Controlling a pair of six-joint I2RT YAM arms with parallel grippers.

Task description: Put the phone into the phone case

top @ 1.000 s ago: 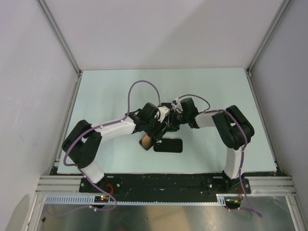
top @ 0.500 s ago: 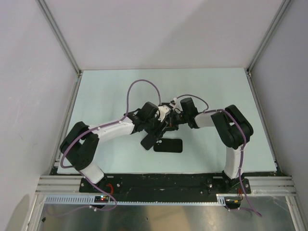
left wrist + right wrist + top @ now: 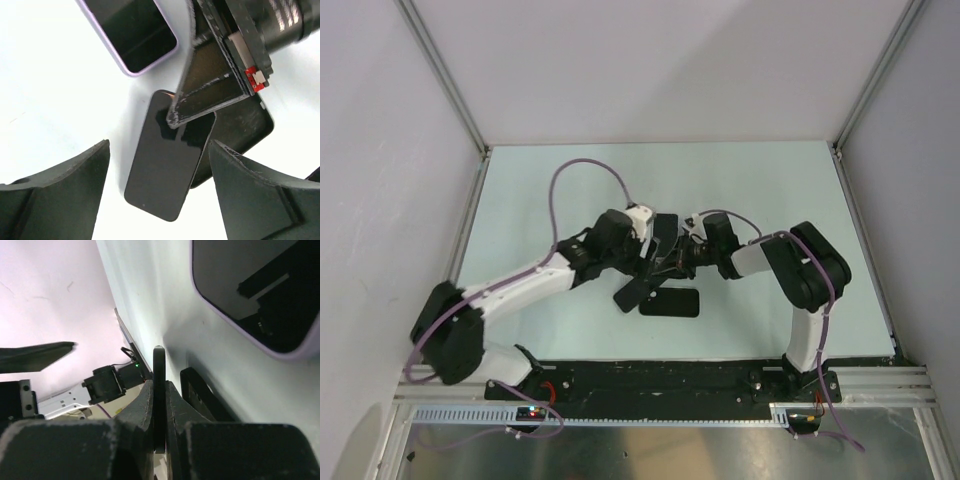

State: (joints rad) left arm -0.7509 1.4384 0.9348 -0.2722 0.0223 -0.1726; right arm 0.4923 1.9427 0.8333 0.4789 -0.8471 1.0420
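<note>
From the top external view, both arms reach in to the middle of the pale table, wrists close together. The black phone case lies flat near the front edge, and the black phone sits slanted just left of it, its upper end at the tip of the right gripper. The left gripper hangs above them, spread wide. In the left wrist view its two dark fingers stand far apart at the bottom of the frame, touching nothing and holding nothing. Between and beyond them the glossy phone lies aslant, its top corner pinched by the right gripper's narrow fingers, its right edge overlapping the case. A second handset with a lilac rim lies apart at upper left. In the right wrist view the claw is closed tight on the phone, seen edge-on as a thin black strip, with the lilac-rimmed handset on the table at upper right. Whether the phone's far end rests on the table cannot be told.
</note>
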